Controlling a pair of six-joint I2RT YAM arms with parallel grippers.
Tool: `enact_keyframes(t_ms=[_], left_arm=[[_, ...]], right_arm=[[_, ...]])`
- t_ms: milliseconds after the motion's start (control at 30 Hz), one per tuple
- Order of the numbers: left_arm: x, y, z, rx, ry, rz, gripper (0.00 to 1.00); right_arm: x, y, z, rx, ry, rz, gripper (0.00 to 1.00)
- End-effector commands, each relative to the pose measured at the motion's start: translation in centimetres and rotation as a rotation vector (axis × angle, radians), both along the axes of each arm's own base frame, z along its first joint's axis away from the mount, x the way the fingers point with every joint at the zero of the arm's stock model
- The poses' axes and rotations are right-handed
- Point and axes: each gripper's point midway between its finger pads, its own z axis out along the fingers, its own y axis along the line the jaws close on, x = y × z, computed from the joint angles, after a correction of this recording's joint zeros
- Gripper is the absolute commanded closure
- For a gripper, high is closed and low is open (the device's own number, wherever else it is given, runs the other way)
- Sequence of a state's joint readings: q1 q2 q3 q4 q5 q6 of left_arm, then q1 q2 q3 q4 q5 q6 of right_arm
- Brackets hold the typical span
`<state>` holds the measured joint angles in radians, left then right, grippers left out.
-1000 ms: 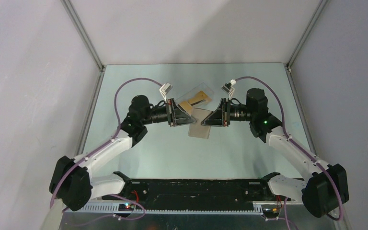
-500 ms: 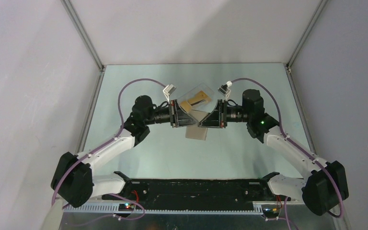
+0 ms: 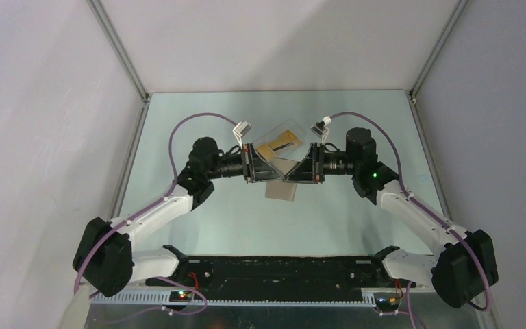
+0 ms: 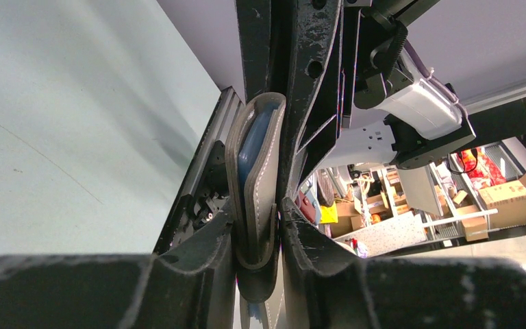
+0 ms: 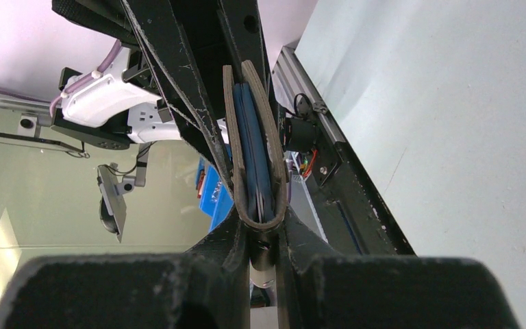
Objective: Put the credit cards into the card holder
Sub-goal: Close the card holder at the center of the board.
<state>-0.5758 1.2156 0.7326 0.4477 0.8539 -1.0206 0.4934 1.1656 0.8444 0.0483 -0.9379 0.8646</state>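
1. The flat grey-taupe folding card holder hangs above the middle of the table, caught between my two pincers. They reach in from opposite sides and almost meet tip to tip over it.
2. My left pincer is clamped on one end of the card holder. From that wrist I see it edge-on, its two leaves slightly parted and blue layers between them. I cannot tell what the blue layers are.
3. My right pincer is closed on the opposite end. The fold of the card holder sits just above my fingers there, and its leaves spread away from me.
4. From above, my left pincer and right pincer cover only the middle of the holder. Its lower edge does not touch the table.
5. Just behind my fingertips lies a clear plastic rectangular box, tilted on the pale green tabletop.
6. Inside that box rests a thin orange-gold credit card with a dark stripe, apart from both pincers.
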Motion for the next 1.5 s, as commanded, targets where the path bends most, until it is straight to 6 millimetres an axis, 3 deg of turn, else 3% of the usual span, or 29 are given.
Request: enact_keyframes(t_ms=[0, 233, 267, 300, 367, 433, 833, 1133, 1267, 1467], left_arm=[[-2.8, -0.4, 2.2, -0.064, -0.098, -0.112, 1.00], [-2.8, 0.0, 2.3, -0.072, -0.104, -0.077, 0.97], [-2.8, -0.1, 2.7, -0.078, -0.094, -0.077, 0.88], [-2.7, -0.1, 2.9, -0.081, -0.089, -0.074, 0.69], [-2.5, -0.2, 3.7, -0.092, -0.090, -0.065, 0.52], [-2.2, -0.1, 4.3, -0.102, -0.094, -0.050, 0.44], [-2.2, 0.7, 4.1, -0.104, -0.088, -0.034, 0.48], [-2.1, 1.6, 5.1, -0.122, -0.100, -0.009, 0.30], [-1.9, 2.1, 5.1, -0.124, -0.099, 0.000, 0.34], [-2.2, 2.4, 4.9, -0.126, -0.091, -0.007, 0.48]], right_arm=[[1.9, 0.2, 0.5, -0.003, -0.003, -0.084, 1.00], [2.3, 0.1, 0.8, 0.010, 0.012, -0.097, 1.00], [2.3, 0.2, 0.8, 0.013, 0.008, -0.094, 1.00], [2.2, 0.2, 0.9, 0.013, 0.005, -0.093, 1.00], [2.1, 0.2, 0.8, 0.012, 0.001, -0.086, 1.00], [2.1, 0.1, 0.8, 0.010, 0.001, -0.085, 1.00], [2.1, -0.1, 0.5, 0.002, 0.004, -0.085, 1.00], [2.3, -0.1, 0.1, -0.007, 0.004, -0.081, 1.00], [2.4, -0.1, 0.2, 0.000, 0.006, -0.080, 1.00], [2.6, -0.1, 0.2, 0.002, 0.007, -0.080, 1.00]])
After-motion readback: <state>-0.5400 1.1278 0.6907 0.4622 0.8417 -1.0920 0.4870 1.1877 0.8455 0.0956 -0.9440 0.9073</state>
